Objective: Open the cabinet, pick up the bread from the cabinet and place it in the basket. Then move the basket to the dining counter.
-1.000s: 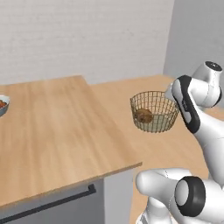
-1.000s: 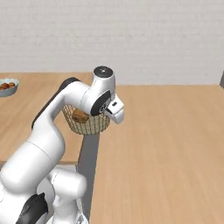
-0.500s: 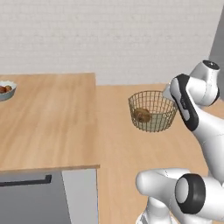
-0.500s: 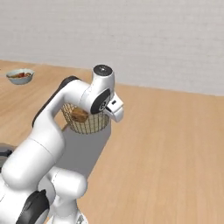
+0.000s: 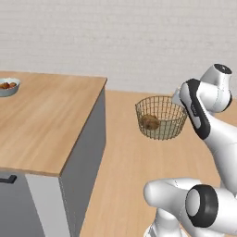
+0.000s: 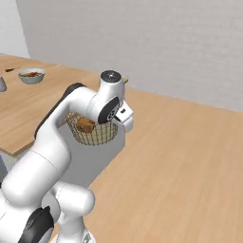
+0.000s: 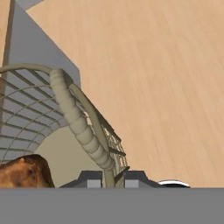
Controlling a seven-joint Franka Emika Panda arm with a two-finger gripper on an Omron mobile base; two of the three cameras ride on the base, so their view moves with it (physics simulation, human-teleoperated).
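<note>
Pinched on the basket's rim, my gripper has its two fingertips nearly together with only the thin wire between them. From the hand camera I see the basket curving away from the fingers, one ribbed handle arching over the rim, and the bread lying on its bottom. In the left base view the basket hangs in the air off the wrist, above the wooden floor, with the bread inside. It sits just beside the dining counter, past its edge and not over it. A white bowl stands on the far end.
</note>
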